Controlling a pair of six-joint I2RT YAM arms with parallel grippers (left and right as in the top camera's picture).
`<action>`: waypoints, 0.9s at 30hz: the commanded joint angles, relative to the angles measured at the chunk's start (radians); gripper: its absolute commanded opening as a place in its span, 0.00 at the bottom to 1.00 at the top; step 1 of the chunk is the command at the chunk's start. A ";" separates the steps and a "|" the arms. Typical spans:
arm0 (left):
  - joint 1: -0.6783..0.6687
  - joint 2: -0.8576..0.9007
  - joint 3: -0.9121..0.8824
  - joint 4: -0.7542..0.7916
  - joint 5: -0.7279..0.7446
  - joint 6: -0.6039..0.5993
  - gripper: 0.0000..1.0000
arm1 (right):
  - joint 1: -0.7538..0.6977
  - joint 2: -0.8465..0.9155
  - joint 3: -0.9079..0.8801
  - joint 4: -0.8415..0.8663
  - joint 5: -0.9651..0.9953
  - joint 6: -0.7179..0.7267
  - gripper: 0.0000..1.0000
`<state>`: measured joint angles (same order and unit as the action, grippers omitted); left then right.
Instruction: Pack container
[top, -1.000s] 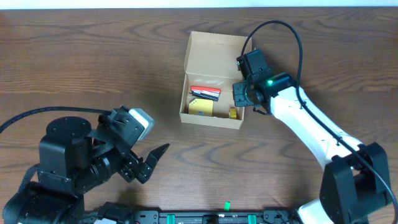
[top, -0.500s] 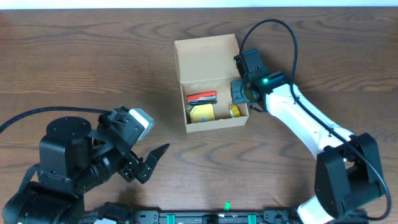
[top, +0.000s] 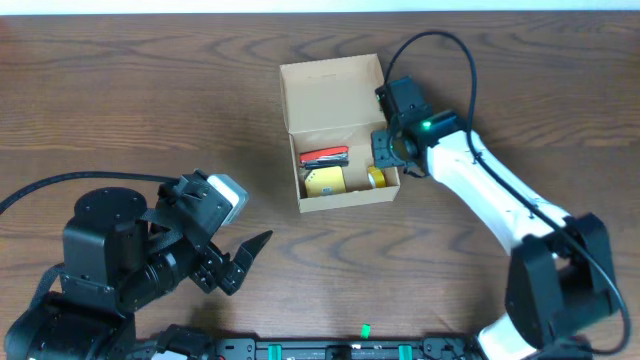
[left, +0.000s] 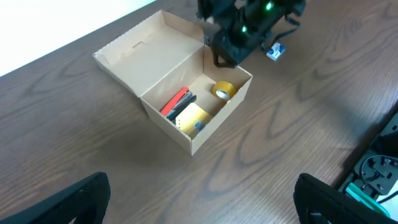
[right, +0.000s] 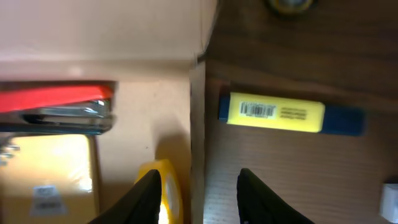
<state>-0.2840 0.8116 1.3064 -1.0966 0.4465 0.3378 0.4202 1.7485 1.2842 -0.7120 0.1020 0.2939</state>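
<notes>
The container is a tan cardboard box in the middle of the table, its flap lid open toward the far side. Inside lie a red stapler, a small yellow box and a yellow tape roll. My right gripper hangs over the box's right wall. In the right wrist view that gripper is open and straddles the wall, one finger inside by the tape roll, the other outside. My left gripper is open over bare table, near left.
A yellow and blue marker lies on the table just outside the container's right wall. A small white and blue item sits farther right of the box. The right arm stretches from the near right corner toward the container.
The container has slid left and turned with the right gripper at its right wall. That gripper's jaws still straddle the wall. The left arm has not moved.
</notes>
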 joint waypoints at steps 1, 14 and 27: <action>0.002 0.000 0.019 0.000 0.014 0.006 0.95 | 0.014 -0.111 0.080 -0.006 0.002 -0.042 0.43; 0.002 0.000 0.019 0.000 0.015 0.006 0.95 | 0.022 -0.194 0.103 -0.026 -0.277 -0.316 0.54; 0.002 0.000 0.019 0.000 0.015 0.006 0.95 | 0.022 -0.084 0.102 -0.146 -0.350 -0.561 0.56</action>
<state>-0.2840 0.8116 1.3064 -1.0966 0.4465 0.3378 0.4343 1.6176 1.3876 -0.8528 -0.1970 -0.1745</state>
